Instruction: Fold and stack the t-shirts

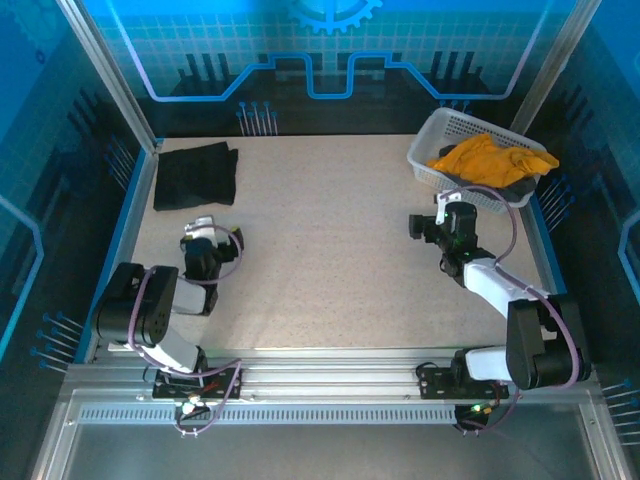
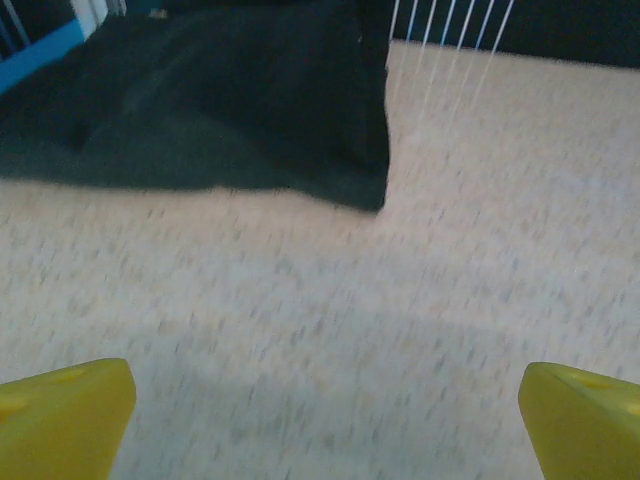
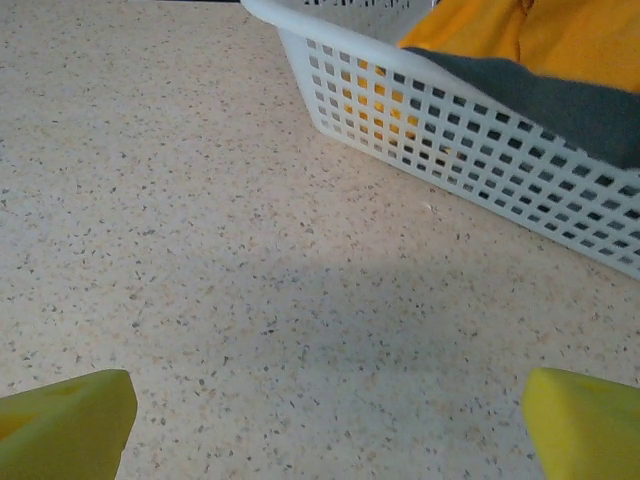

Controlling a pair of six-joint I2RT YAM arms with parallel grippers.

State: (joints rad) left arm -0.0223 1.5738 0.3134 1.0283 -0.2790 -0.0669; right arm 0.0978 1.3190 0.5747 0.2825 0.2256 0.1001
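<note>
A black t-shirt (image 1: 196, 176) lies folded flat at the table's far left; the left wrist view shows its near edge and corner (image 2: 200, 100). My left gripper (image 1: 203, 232) hovers open just short of it, its yellow fingertips (image 2: 60, 410) wide apart over bare table. A crumpled mustard t-shirt (image 1: 492, 160) lies heaped in the white lattice basket (image 1: 430, 150) at the far right, with a dark cloth (image 3: 560, 105) under it hanging over the rim. My right gripper (image 1: 432, 222) is open and holds nothing, low over the table in front of the basket wall (image 3: 400, 90).
Blue rails (image 1: 120, 230) border the table's left and right sides, and metal frame posts (image 1: 110, 75) rise at the back corners. Bare speckled tabletop (image 1: 330, 240) stretches between the two arms.
</note>
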